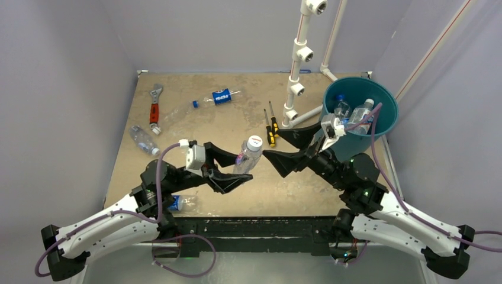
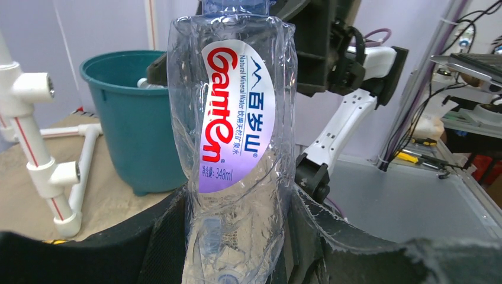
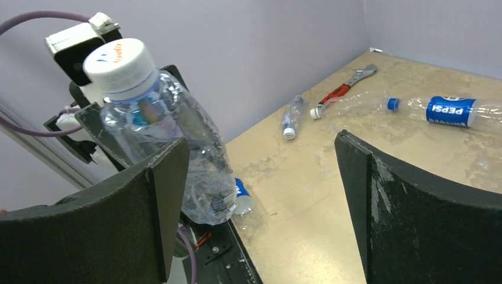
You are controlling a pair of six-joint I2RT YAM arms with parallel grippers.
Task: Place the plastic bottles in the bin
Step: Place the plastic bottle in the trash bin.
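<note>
Scuffed tan worktop (image 1: 284, 189), plain grey walls (image 1: 65, 89). The left fingers (image 1: 240, 174) clamp an upright, crinkled clear bottle (image 1: 250, 155) with a white cap, hiding its base. The right fingers (image 1: 272, 143) gape wide just beside it. More bottles (image 1: 361, 112) lie half-hidden in the round teal bin (image 1: 388, 115) at far right.

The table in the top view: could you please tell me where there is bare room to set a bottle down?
Bare: the middle, between the Pepsi bottle, the screwdrivers and the raised bottle; also the near strip in front of that bottle. Crowded: the far left around the wrench, and the right by the pipe frame and bin.
</note>
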